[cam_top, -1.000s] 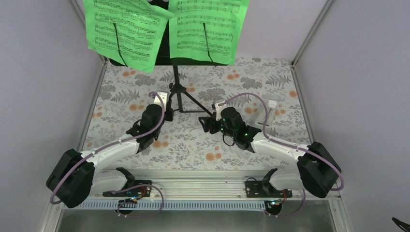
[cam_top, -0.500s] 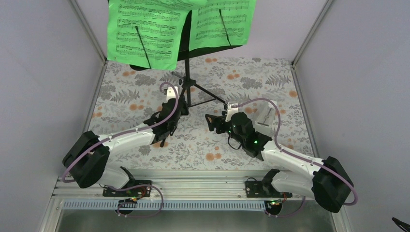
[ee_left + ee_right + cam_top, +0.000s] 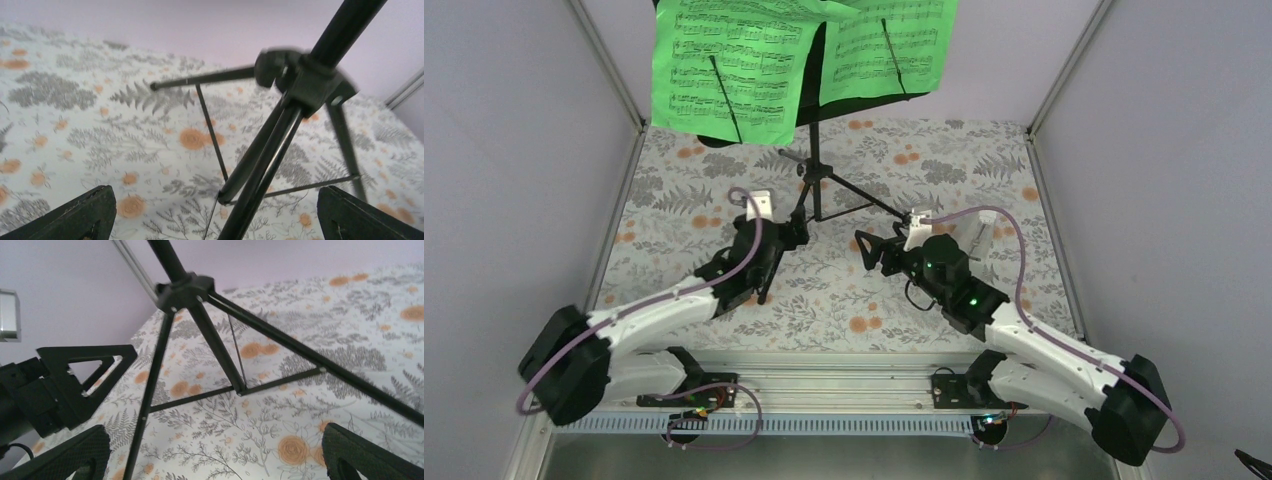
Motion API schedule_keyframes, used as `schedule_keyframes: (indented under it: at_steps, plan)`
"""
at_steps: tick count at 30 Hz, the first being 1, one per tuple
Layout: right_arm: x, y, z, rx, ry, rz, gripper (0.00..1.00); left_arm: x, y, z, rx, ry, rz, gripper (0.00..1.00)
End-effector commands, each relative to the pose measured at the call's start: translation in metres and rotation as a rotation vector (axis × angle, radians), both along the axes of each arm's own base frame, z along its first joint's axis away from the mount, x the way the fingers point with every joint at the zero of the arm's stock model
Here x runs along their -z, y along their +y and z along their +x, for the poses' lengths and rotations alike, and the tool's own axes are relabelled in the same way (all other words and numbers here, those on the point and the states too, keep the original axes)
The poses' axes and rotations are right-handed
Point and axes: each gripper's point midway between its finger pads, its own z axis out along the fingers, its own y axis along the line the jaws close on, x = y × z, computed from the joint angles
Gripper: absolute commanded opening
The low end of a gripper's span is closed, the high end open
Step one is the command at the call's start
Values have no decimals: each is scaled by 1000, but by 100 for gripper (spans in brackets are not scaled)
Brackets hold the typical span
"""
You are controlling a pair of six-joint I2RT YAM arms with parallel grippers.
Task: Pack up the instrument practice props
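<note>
The black music stand (image 3: 814, 172) stands on 3 spread tripod legs near the middle of the far edge of the floral surface (image 3: 674, 200). Thin braces link the legs to the pole. Its desk at the top carries 2 bright green sheet-music pages. The left page (image 3: 724, 70) hangs lower than the right page (image 3: 889, 45), and 1 thin black retaining arm crosses each. A small white metronome (image 3: 981, 230) sits near the right edge.

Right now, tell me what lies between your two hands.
A leg of the music stand, beside the left hand; the right wrist view shows it.
</note>
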Motion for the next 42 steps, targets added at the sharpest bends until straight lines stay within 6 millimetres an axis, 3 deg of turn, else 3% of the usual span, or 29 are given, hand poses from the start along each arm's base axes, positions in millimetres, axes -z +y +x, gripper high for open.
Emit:
schedule_keyframes:
  at_steps: [1, 9, 14, 19, 23, 30, 35, 42]
  plan:
    - [-60, 2, -9, -62, -124, 27, 100, -43, 16, -16, 81, -112, 6, 100]
    - [-173, 33, -19, -232, -241, 129, 100, -112, 36, -48, 388, -202, -19, 100]
    - [-218, 78, -19, -415, -217, 179, 99, -156, 57, -60, 455, -208, -77, 100]
    - [-264, 116, -21, -582, -221, 249, 95, -210, 54, -82, 560, -273, -98, 98]
    - [-281, 133, -5, -586, -218, 274, 94, -237, 57, -95, 559, -308, -97, 95]
    - [-292, 135, 27, -456, -209, 299, 93, -244, 53, -107, 592, -270, -110, 95]
    - [-295, 134, 39, -399, -213, 307, 91, -264, 47, -121, 650, -316, -133, 93]
    - [-294, 143, 52, -381, -197, 313, 86, -291, 58, -113, 564, -346, -143, 83]
